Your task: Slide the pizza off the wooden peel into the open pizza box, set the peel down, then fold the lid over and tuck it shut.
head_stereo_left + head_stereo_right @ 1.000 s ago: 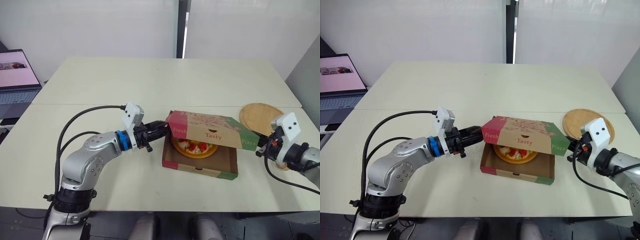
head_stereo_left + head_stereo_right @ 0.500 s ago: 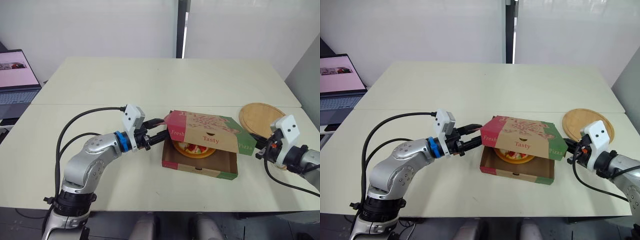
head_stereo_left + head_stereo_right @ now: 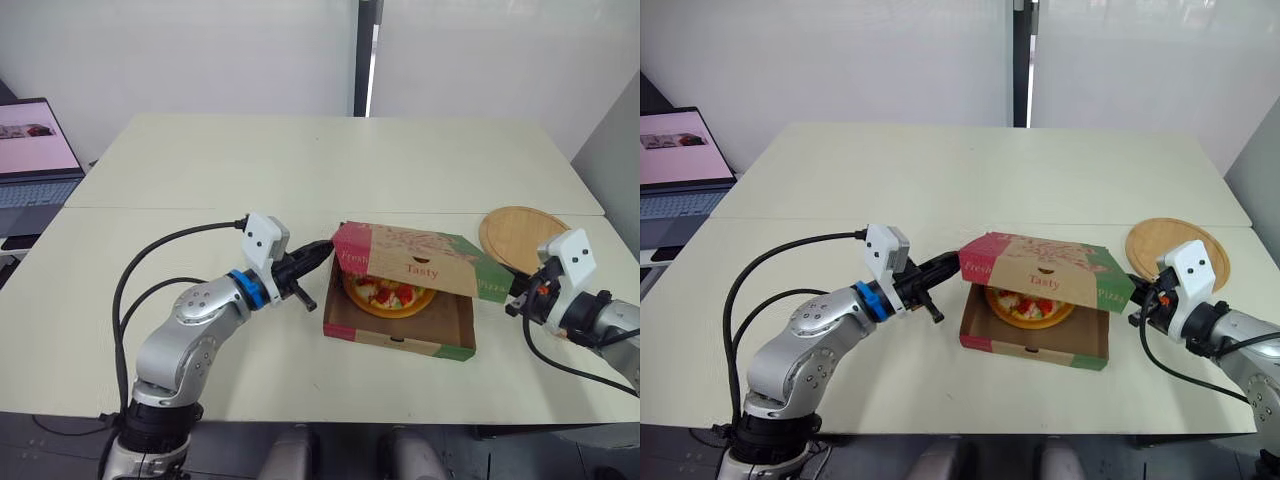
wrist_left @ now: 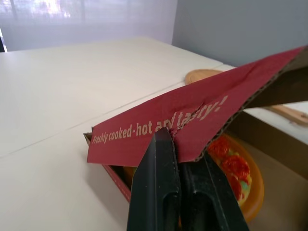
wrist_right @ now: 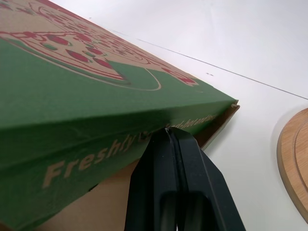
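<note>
Overhead, lid (image 3: 415,258) hangs over pizza (image 3: 390,296) — wrist views show left claw (image 4: 177,147), right claw (image 5: 168,131) clamping it.

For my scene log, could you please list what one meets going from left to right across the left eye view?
laptop → left gripper → pizza box → wooden peel

You get bright, diffuse, even light over the whole bench (image 3: 300,160), whose pale top gives mild glare at the far side. Shadows are soft and short; the raised lid (image 3: 415,262) shades the pizza (image 3: 390,296) and the box (image 3: 400,340) beneath it. In your left wrist view the far window (image 4: 72,9) burns out to white.
</note>
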Available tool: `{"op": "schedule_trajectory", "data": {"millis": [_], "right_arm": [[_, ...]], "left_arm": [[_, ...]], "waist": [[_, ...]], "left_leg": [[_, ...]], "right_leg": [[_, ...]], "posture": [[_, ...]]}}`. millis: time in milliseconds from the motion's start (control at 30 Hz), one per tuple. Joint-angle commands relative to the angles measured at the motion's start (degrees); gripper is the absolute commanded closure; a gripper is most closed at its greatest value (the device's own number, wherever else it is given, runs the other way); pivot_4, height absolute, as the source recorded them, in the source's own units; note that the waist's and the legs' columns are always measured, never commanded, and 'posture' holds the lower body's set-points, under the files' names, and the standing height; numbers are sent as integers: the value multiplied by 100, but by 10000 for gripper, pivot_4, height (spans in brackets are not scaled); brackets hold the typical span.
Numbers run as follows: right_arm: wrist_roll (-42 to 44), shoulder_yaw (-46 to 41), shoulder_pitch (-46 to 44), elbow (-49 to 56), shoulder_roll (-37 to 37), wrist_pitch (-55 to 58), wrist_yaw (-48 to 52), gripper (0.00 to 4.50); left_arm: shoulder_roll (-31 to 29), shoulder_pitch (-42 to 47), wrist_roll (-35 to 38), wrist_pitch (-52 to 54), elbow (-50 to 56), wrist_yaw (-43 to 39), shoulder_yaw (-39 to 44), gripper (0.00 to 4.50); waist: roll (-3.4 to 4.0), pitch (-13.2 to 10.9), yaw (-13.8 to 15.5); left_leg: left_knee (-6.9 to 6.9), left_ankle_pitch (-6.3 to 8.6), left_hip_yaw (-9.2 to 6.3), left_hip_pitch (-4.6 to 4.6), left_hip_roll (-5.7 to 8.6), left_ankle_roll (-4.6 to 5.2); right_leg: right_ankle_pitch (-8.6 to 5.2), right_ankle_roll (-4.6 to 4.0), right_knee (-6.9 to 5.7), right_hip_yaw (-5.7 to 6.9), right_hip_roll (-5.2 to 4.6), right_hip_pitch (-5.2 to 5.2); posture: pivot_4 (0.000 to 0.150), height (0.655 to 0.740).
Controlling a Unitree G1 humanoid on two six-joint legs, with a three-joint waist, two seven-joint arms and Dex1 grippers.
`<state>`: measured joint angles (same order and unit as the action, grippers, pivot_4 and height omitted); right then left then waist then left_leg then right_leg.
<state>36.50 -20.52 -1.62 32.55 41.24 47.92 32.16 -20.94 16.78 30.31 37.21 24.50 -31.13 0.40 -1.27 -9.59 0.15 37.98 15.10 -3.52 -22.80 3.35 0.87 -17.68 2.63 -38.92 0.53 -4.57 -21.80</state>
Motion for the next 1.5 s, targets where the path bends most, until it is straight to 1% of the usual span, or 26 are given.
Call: {"op": "schedule_trajectory", "data": {"millis": [33,200,333,600,700,833,967,1033,1133,1267,1367,1500], "right_arm": [[138,114,49,412,-178,-54,-126,45000],[-42,275,284,533,-413,-209,-346,45000],[-86,338,356,600,-537,-243,-446,45000],[-20,478,563,751,-660,-164,-538,45000],[3,309,700,715,-546,-207,-447,39312],[-10,-88,829,539,-222,-245,-191,25542],[-25,-658,1165,280,439,-255,446,11092],[-83,-926,1268,114,668,-335,626,4773],[-47,-1318,1081,-182,852,-360,704,4773],[434,-1707,450,-463,947,-55,652,4773],[831,-1660,52,-412,953,250,591,10768],[1415,-1422,-365,-116,887,635,374,24269]], "left_arm": [[74,-206,237,213,271,86,-66,44802],[245,-559,187,92,191,191,-114,44802],[391,-626,233,125,185,287,-120,44802],[340,-710,105,41,89,274,-166,44802],[303,-707,92,18,57,280,-130,45000],[258,-671,62,-19,4,280,-92,45000],[242,-634,41,-47,-26,273,-90,45000],[231,-626,32,-67,-33,259,-100,45000],[224,-607,29,-89,-45,247,-113,45000],[220,-569,20,-108,-70,225,-130,45000],[212,-512,23,-109,-112,207,-118,45000],[206,-428,39,-88,-150,195,-92,45000]], "waist": [[1,1,-5],[2,1,-7],[4,3,-10],[5,3,-7],[5,3,1],[5,3,13],[4,3,33],[4,3,50],[7,5,45],[7,5,46],[7,5,66],[7,5,92]], "left_leg": [[0,0,-1,0,0,0],[1,0,-2,3,0,0],[0,0,-2,6,0,0],[-1,0,-3,6,0,0],[0,0,-4,5,2,0],[0,1,-4,4,5,1],[0,1,-4,4,5,2],[-1,2,-4,4,5,3],[0,2,-3,8,2,4],[0,2,-3,11,2,4],[-1,2,-5,10,1,4],[0,2,-8,8,2,4]], "right_leg": [[0,0,0,1,0,0],[0,0,0,-1,0,2],[0,0,-1,-1,2,3],[0,0,-1,-1,3,4],[0,0,0,0,2,5],[0,0,2,-1,2,6],[0,0,4,2,2,8],[0,0,6,3,2,11],[0,0,6,1,3,15],[0,0,6,3,3,19],[0,0,6,5,3,20],[0,0,10,7,0,22]], "posture": [[1500,7281],[1500,7281],[1500,7281],[1500,7281],[1500,7281],[1500,7281],[1500,7281],[1500,7281],[1500,7281],[1500,7281],[1500,7281],[1500,7281]]}}
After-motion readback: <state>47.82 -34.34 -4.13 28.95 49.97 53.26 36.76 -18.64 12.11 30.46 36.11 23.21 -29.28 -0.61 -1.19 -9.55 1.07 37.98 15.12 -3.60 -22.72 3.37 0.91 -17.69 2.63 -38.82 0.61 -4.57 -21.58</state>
